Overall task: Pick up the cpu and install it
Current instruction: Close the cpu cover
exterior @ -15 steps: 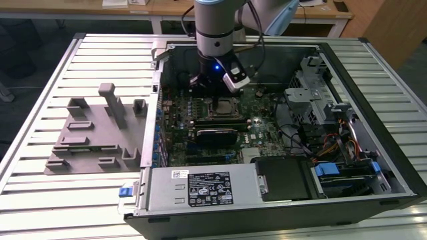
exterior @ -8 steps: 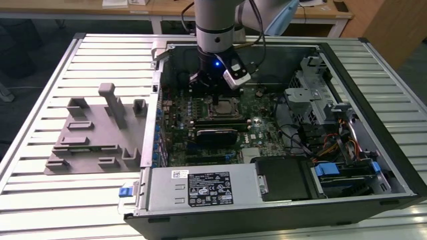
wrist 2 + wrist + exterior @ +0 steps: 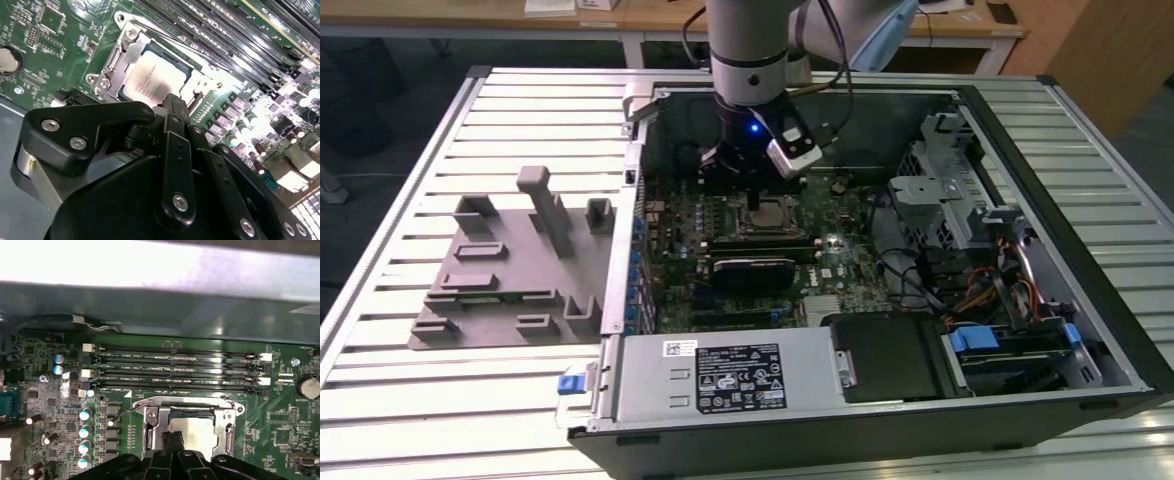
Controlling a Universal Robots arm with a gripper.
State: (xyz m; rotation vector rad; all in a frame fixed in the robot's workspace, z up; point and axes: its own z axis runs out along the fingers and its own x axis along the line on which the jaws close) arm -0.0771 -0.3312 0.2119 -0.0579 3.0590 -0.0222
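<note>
Gripper [image 3: 173, 104], jaws together, hangs over the cpu [image 3: 150, 75] lying in its socket [image 3: 114, 64]; its print unreadable; memory slots [image 3: 175, 371] alongside.

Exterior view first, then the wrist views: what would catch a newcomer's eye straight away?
The open black computer case lies on the slatted metal table, its green motherboard exposed. Inside, the arm's black gripper hangs just above the cpu, a small flat square chip with a silvery-grey top lying in the metal-framed socket. On the exterior view's left, a grey plastic fixture tray sits on the table.
</note>
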